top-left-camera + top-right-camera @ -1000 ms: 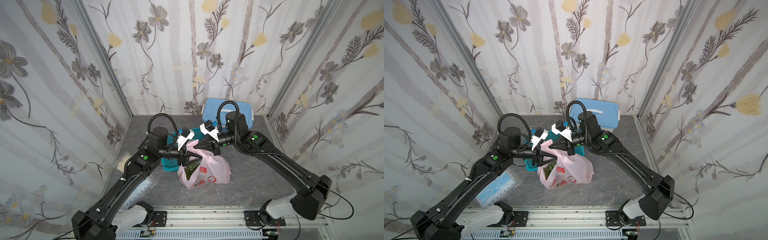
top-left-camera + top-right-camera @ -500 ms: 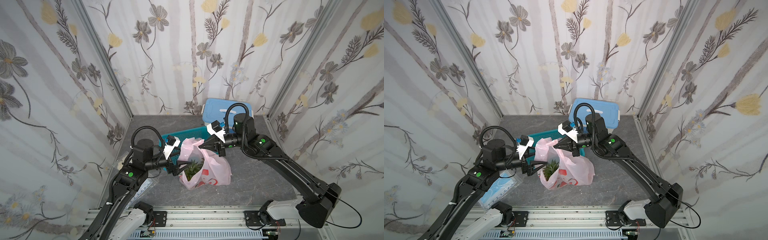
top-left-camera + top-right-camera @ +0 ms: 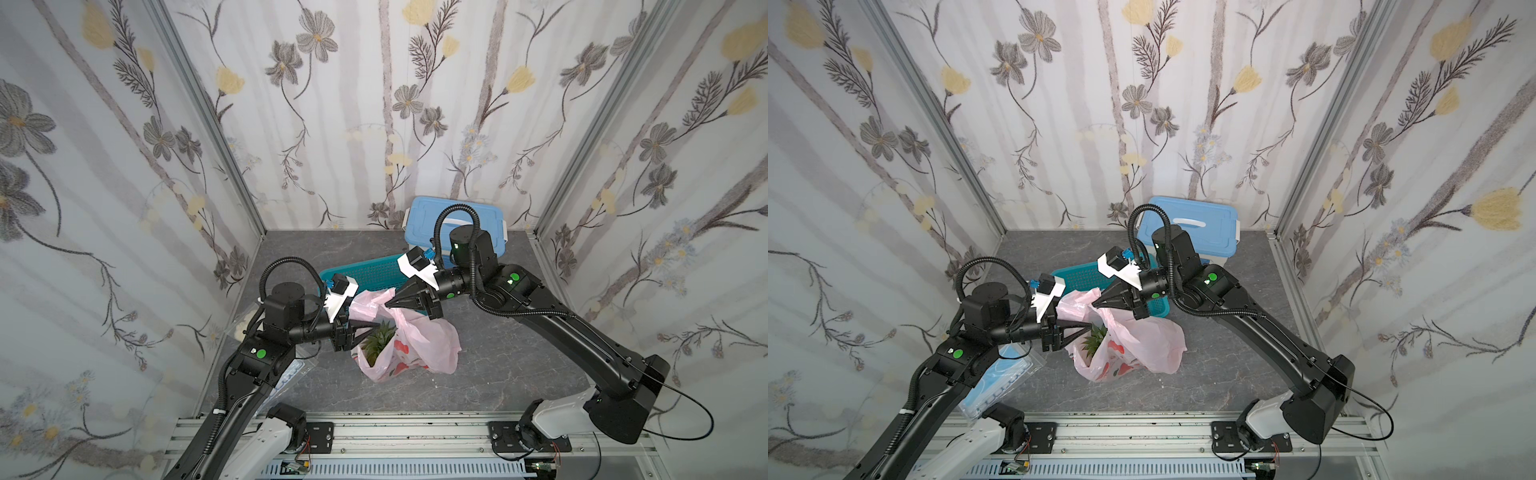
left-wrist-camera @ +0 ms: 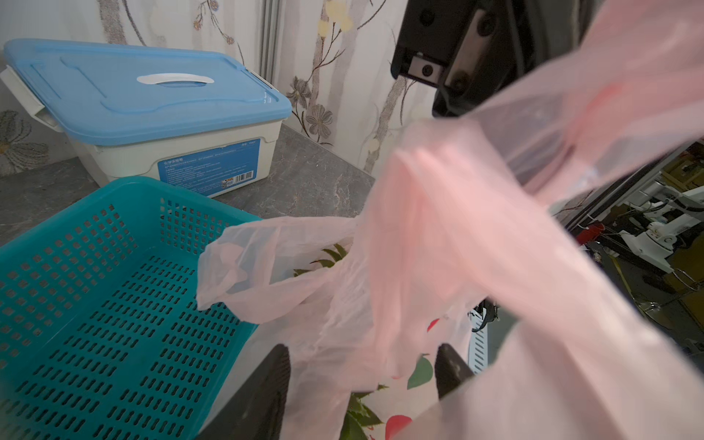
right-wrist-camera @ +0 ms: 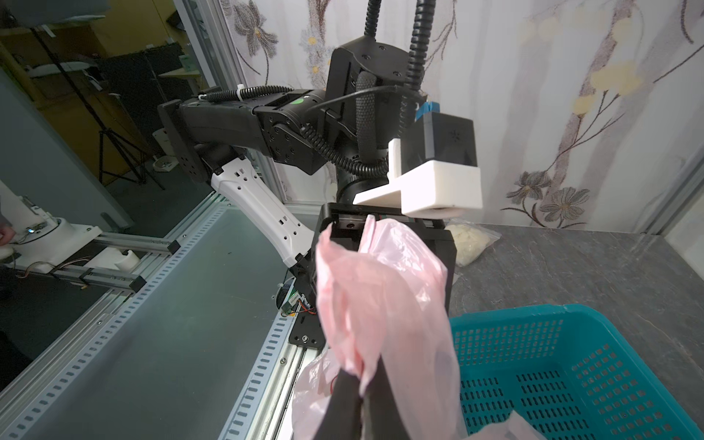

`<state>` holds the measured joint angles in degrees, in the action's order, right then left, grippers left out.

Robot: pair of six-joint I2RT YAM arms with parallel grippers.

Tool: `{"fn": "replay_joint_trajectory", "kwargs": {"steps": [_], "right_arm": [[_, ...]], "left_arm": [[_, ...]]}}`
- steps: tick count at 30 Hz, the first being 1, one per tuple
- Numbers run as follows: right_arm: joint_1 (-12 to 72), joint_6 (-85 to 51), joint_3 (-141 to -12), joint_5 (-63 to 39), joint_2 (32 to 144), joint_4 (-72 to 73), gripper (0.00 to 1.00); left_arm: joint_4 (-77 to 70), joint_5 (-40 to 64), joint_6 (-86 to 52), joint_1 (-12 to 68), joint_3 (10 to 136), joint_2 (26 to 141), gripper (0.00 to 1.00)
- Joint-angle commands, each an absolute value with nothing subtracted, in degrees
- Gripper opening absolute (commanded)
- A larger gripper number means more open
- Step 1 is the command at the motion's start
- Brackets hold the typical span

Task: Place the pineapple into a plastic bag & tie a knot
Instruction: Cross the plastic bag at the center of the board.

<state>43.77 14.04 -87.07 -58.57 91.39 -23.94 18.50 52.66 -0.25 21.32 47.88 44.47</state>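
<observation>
Right wrist view: right gripper [image 5: 360, 384] pinches plastic bag [image 5: 381, 304] handle; left gripper [image 4: 362, 362] spread around film. Closing may snag pineapple [image 3: 376, 344] leaves just by its tips, tearing film.

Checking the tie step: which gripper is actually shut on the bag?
The right gripper, its fingers pinched shut on a handle of the bag. The left gripper has its fingers apart, with pink film loose between them.

Teal basket [image 3: 365, 272] close behind bag [image 3: 419, 345]
</observation>
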Motion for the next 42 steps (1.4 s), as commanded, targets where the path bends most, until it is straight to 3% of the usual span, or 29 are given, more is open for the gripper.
{"fn": "replay_joint_trajectory", "kwargs": {"steps": [1,8,14,24,30,32,38,42], "right_arm": [[44.0,15.8,-88.6,-62.4,93.8,-22.6,0.0],[46.4,15.2,-89.5,-66.6,95.2,-22.7,0.0],[46.6,13.6,-91.6,-63.2,96.8,-22.0,0.0],[44.9,17.5,-91.5,-56.1,98.7,-24.0,0.0],[44.9,17.6,-91.2,-53.3,99.5,-23.8,0.0],[44.9,18.2,-90.9,-52.3,99.3,-23.8,0.0],[44.8,18.1,-90.0,-53.5,98.7,-22.8,0.0],[44.8,15.8,-88.9,-52.2,97.7,-20.1,0.0]], "left_arm": [[13.8,53.8,-1.9,21.4,47.1,44.7,0.55],[6.4,51.7,-3.5,21.9,47.7,49.3,0.25],[13.2,53.0,4.3,25.2,53.0,55.0,0.22],[33.1,58.0,19.0,25.3,59.5,55.0,0.3],[31.3,60.3,16.6,25.3,59.2,55.2,0.66],[29.5,61.0,14.9,25.3,58.5,55.1,0.72],[18.0,59.0,6.1,25.3,55.2,54.3,0.7],[10.4,57.5,-0.1,25.4,53.6,55.4,0.54]]}}
